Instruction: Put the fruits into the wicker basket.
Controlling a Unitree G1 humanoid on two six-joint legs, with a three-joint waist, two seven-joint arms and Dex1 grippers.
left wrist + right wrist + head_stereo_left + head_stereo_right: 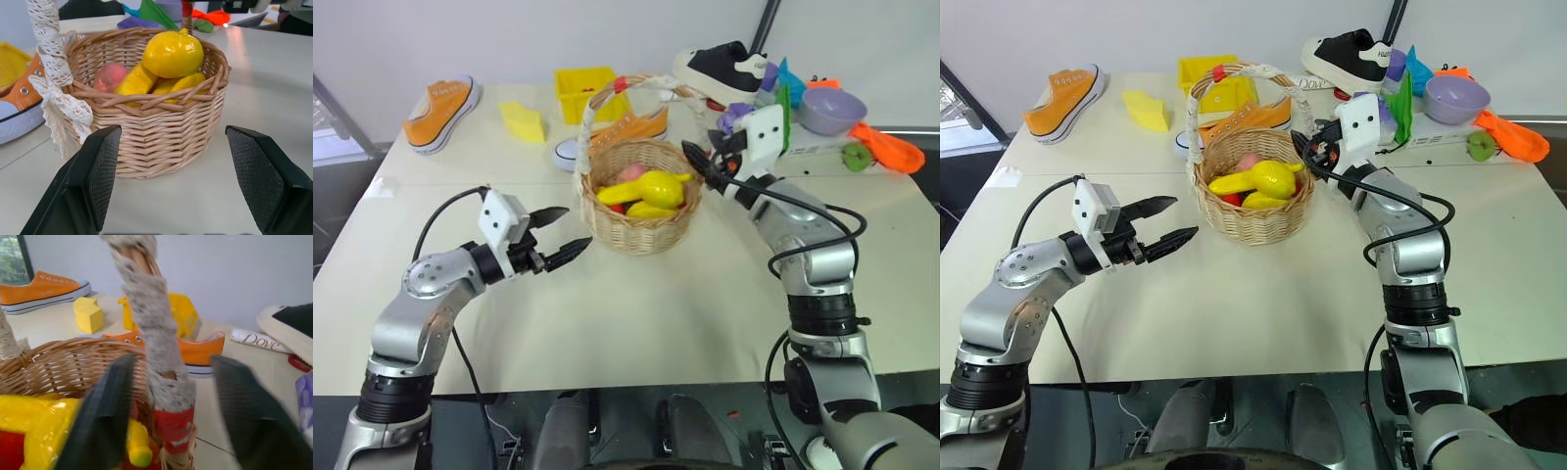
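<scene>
Fruits — lemon (173, 53), banana (134, 82), peach (110, 77) — are lying in basket (641, 230). Left gripper (559, 235) is hovering open; right gripper (171, 416) open, straddling handle (151, 318). Next: closing on handle.

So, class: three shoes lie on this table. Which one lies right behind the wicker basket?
The orange shoe with the white toe, lying just behind the wicker basket. The other orange shoe and the black shoe lie farther off.

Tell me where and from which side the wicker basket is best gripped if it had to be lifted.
Probably by the handle, near the top of its arch, coming from above with the fingers across it. The wicker basket stands upright holding the lemon, banana and peach, and its round body looks too wide to pinch.
</scene>
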